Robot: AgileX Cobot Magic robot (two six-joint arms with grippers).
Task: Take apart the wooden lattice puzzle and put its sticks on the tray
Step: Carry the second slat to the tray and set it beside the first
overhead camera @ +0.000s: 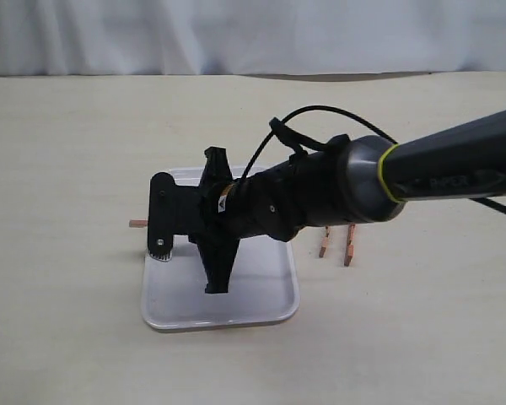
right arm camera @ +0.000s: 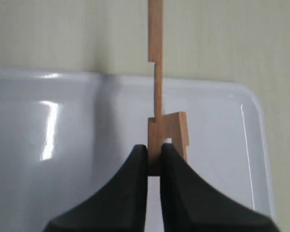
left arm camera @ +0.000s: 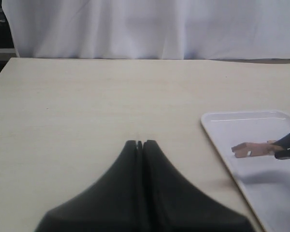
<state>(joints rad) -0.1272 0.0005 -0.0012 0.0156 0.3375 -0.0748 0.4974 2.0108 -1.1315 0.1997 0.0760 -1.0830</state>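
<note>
Right gripper (right arm camera: 153, 151) clamped on joined sticks (right arm camera: 158, 92), held over tray (overhead camera: 253, 297), one end poking past its rim. Loose sticks (overhead camera: 350, 245), two, lay on table (overhead camera: 67, 152) beside tray. Left gripper (left arm camera: 141, 144) closed, empty.

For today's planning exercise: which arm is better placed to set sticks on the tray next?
Right: the right pincer grips sticks over the tray; the left pincer is shut, empty, away from it.

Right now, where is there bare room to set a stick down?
In the exterior view, the tray's lower half, between the right gripper holding a stick and the bottom rim, is bare. So is the table left of the tray. Right of the tray is crowded: two loose sticks lie there.
</note>
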